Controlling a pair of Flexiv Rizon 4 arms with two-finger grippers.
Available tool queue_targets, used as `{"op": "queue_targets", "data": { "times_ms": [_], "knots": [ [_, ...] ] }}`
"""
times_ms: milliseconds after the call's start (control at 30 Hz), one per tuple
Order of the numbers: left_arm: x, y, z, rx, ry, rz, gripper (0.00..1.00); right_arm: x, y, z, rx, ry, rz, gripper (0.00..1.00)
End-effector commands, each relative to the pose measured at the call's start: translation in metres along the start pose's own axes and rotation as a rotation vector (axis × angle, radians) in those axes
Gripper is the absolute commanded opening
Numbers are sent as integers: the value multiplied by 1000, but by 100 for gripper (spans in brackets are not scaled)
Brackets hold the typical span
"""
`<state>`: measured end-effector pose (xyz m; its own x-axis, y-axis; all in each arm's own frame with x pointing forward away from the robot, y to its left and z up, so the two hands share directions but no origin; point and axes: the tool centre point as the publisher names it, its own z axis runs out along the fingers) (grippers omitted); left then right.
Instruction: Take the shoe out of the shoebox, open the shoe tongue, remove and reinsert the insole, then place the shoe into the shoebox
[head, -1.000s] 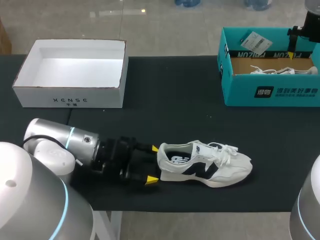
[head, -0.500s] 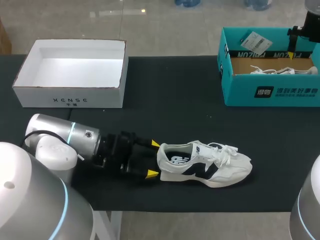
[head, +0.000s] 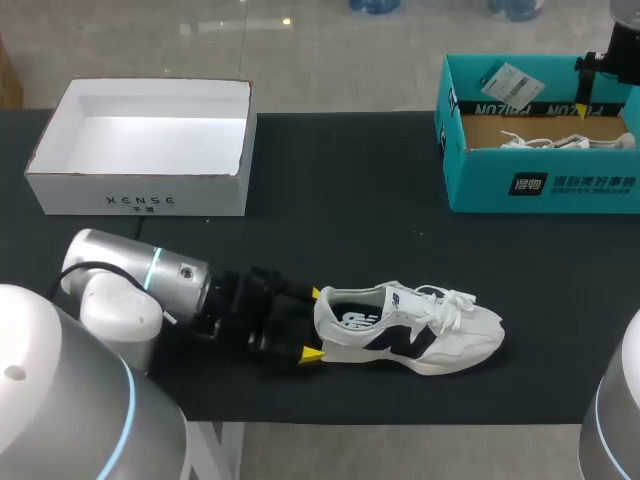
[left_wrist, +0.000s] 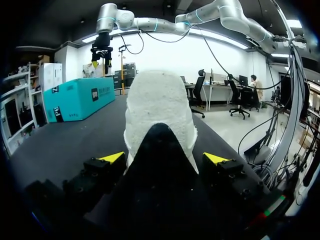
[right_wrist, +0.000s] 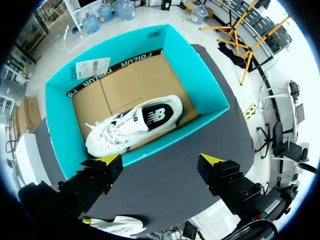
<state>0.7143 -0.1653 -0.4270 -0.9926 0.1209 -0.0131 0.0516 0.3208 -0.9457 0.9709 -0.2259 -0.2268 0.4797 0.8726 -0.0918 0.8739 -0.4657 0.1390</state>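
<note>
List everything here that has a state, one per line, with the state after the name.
Shoe: out of the box, upright on the table, laced.
Left claw: open, astride the shoe's heel.
Right claw: open, above the shoebox.
Shoebox: open, with a second shoe inside.
Second shoe: inside the shoebox, laced.
White box: open, no lid on it.

Bright overhead light glares off the floor.
</note>
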Motion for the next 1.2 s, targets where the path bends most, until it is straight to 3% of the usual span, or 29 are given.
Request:
{"op": "queue_targets", "data": {
  "times_ms": [33,200,233,267,300,1100,1200],
  "knots": [
    [-2,1,6,6,1,-4,100,0,-1,0,-3,1,0,100],
    [-2,2,9,5,-5,-8,100,0,-1,0,-3,1,0,100],
    [-2,3,9,6,-6,-9,92,0,-1,0,-3,1,0,100],
    [-2,4,9,6,-15,-10,24,0,-1,0,-3,1,0,100],
    [-1,4,10,7,-14,-11,0,0,-1,0,-3,1,0,100],
    [2,7,13,-12,-18,-14,0,0,-1,0,-3,1,0,100],
    [2,7,13,-12,-18,-14,0,23,-19,-13,0,-4,-4,100]
  ]
}}
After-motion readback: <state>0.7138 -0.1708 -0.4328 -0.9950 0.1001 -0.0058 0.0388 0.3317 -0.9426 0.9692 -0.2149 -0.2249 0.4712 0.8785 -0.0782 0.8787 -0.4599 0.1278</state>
